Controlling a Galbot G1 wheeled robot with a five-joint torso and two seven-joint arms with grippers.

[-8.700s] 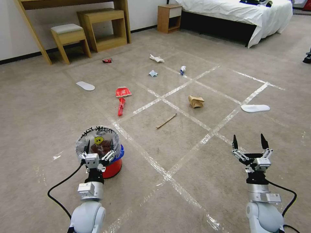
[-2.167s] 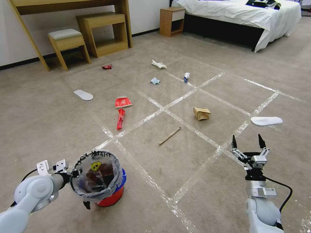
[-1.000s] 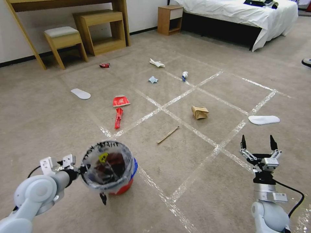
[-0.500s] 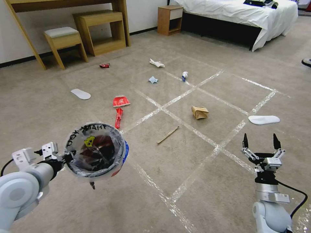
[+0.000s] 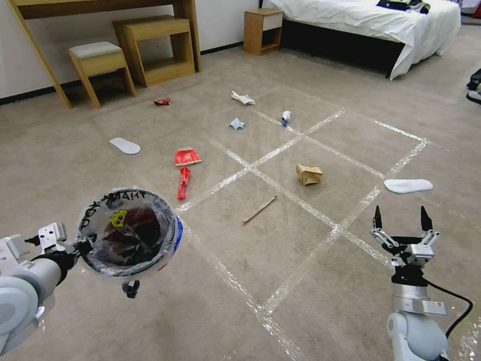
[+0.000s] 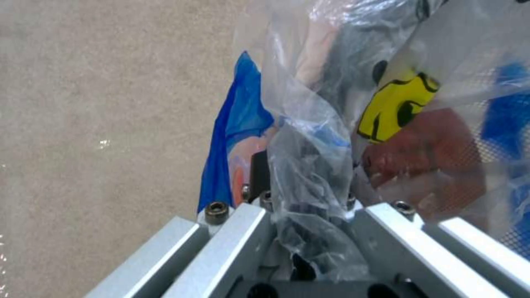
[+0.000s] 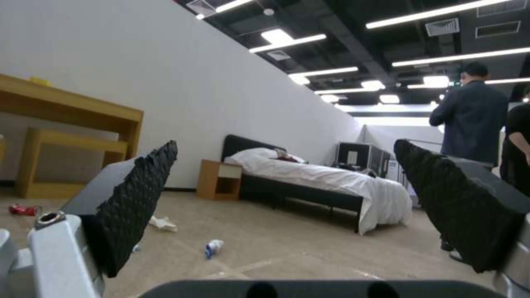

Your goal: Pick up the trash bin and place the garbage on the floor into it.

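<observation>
My left gripper (image 6: 301, 231) is clamped on the round red trash bin (image 6: 425, 161) at its blue rim (image 6: 234, 136), crumpled clear plastic liner (image 6: 309, 174) bunched between my silver fingers (image 6: 232, 240). Its yellow smiley (image 6: 395, 105) sits just beyond, beige carpet (image 6: 105, 124) beside the rim.

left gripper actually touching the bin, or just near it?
Touching. In the left wrist view the left gripper is clamped on the trash bin at its bag-lined rim, plastic bunched between the jaws; the head view shows the bin held off the floor.
</observation>
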